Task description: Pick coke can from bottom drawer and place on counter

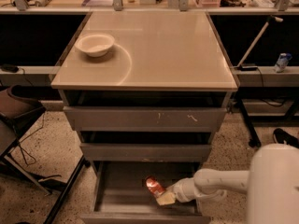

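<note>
The coke can (153, 186), small, shiny and red, is inside the open bottom drawer (117, 190), tilted. My gripper (163, 196) reaches into the drawer from the right and sits against the can's lower right side, with a pale fingertip (165, 199) showing just below it. My white arm (219, 181) runs off to the lower right. The beige counter (159, 50) tops the cabinet above, with a faint circular mark near its left part.
A white bowl (95, 44) stands on the counter's back left. Two shallower drawers (145, 118) are partly pulled out above the bottom one. A dark chair (18, 125) stands to the left, a black stand leg (247, 125) to the right.
</note>
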Controlling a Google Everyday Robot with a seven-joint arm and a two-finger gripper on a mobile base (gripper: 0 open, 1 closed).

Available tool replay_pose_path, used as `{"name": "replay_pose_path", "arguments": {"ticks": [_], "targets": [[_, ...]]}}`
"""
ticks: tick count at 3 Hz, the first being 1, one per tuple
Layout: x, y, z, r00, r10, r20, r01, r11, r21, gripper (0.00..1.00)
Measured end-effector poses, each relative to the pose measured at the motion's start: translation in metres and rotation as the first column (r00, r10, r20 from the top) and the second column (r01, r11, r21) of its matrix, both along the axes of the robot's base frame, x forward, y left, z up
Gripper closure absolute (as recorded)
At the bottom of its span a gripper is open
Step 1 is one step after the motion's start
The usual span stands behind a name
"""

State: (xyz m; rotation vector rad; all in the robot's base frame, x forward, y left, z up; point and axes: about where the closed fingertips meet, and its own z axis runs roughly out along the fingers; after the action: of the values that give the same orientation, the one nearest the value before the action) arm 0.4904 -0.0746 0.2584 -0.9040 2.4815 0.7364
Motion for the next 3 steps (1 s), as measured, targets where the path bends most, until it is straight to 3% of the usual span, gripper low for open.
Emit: {"name": "replay_pose_path", "arguments": {"ticks": [1, 2, 3], "targets": [[-0.013, -0.069, 0.085, 0.9828, 0.111, 0.148, -0.109, 0.994, -0.021, 1.0], [-0.031, -0.103, 0.102, 0.9838, 0.088, 0.156, -0.087, 0.996, -0.016, 1.0], [-0.031, -0.103, 0.101, 0.9841, 0.087, 0.155, -0.086, 0.996, -0.015, 1.0]]}}
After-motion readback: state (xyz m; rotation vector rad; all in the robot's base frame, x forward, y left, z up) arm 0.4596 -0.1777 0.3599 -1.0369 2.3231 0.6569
